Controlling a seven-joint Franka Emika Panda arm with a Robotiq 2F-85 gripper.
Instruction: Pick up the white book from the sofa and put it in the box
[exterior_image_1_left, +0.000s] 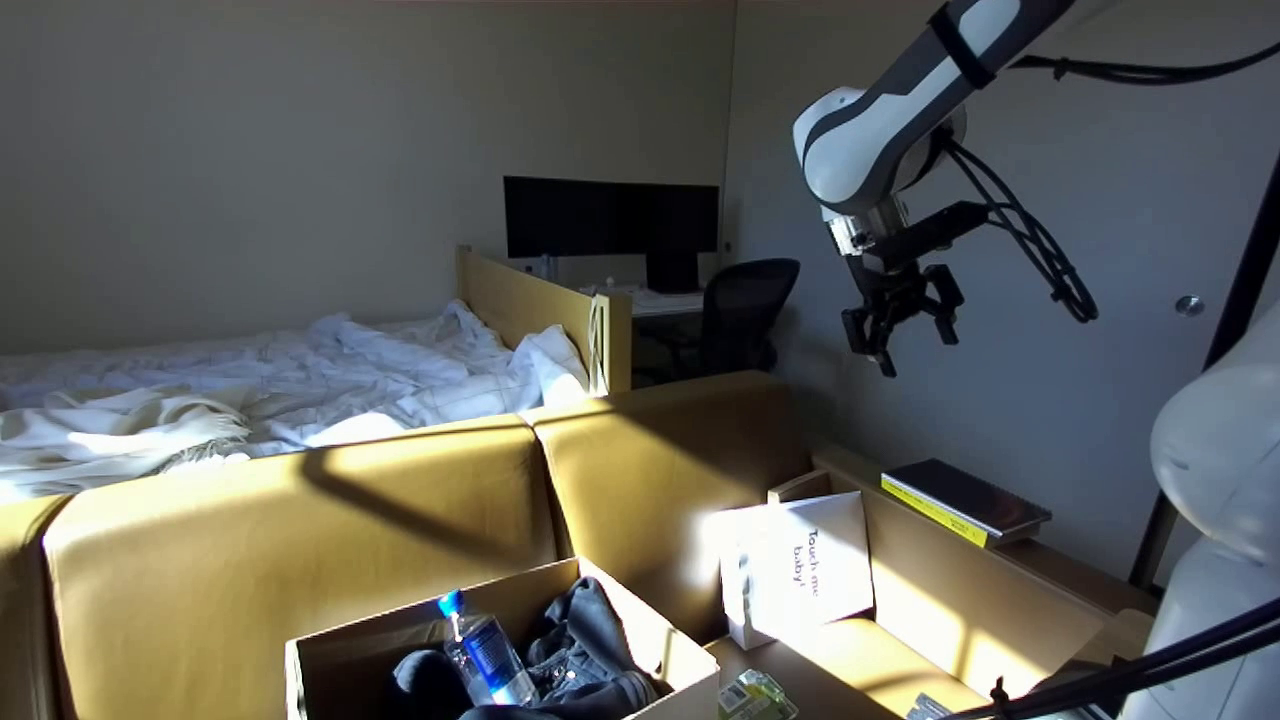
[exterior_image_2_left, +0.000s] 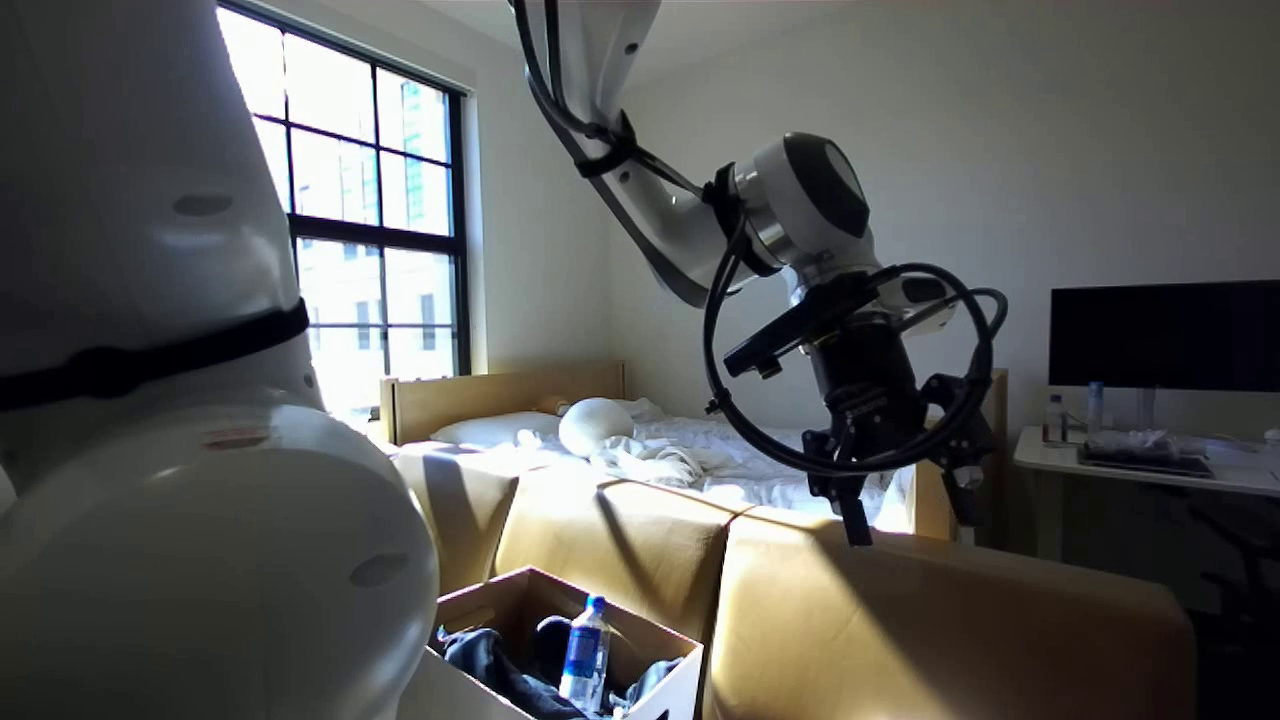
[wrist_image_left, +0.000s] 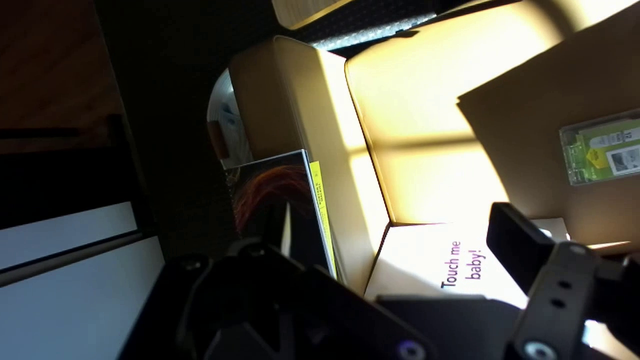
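Note:
The white book (exterior_image_1_left: 815, 560), printed "Touch me baby!", leans upright in the corner of the mustard-yellow sofa (exterior_image_1_left: 300, 540), partly in bright sun. In the wrist view, the white book (wrist_image_left: 425, 255) shows between the fingers, its lower part hidden by the gripper. My gripper (exterior_image_1_left: 916, 350) hangs high above that sofa corner, apart from the book. Its fingers are spread and empty, as also seen in an exterior view (exterior_image_2_left: 912, 535) and in the wrist view (wrist_image_left: 400, 235). The cardboard box (exterior_image_1_left: 655, 640) stands on the sofa left of the book; it also shows in an exterior view (exterior_image_2_left: 650, 635).
A clear bottle with a blue cap (exterior_image_1_left: 490, 660) and dark clothing (exterior_image_1_left: 590, 640) are in the box. A dark book with a yellow edge (exterior_image_1_left: 965, 495) lies on the sofa arm. A green package (wrist_image_left: 605, 147) lies near the white book. The sofa back (exterior_image_2_left: 900, 620) rises behind.

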